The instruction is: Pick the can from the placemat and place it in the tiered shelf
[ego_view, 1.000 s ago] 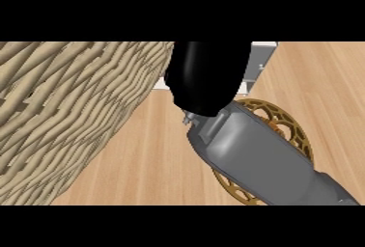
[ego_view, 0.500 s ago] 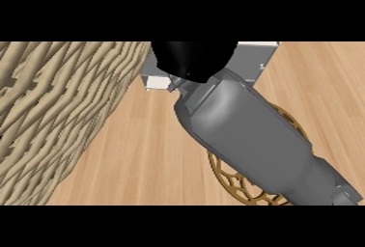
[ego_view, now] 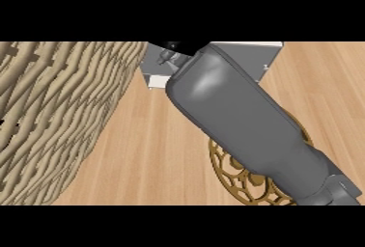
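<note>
- Nearest me, at the lower right of the head view, I see the ornate gold placemat (ego_view: 246,181) lying flat on the wooden counter (ego_view: 157,154); its openwork rim curves out from under the arm.
- My right forearm (ego_view: 242,120) — a broad grey shell — crosses over that placemat and runs diagonally up and to the left, covering most of the mat's middle.
- To the left, a large woven basket (ego_view: 57,116) fills that side of the view, its wall standing close beside the bare strip of counter.
- Further up, the forearm ends at the top edge, where only a sliver of the black right hand (ego_view: 182,46) shows; I cannot tell whether it is released, clenched or grasping anything.
- Around the hand sits the pale grey tiered shelf (ego_view: 246,48), its flat surface showing to the right of the arm and a white corner piece poking out on the left, near the basket's wall.
- The can — I cannot find it: no part of it shows on the visible ring of the placemat or on the shelf, and the arm and hand hide the rest.
- My left hand does not show in this view.
</note>
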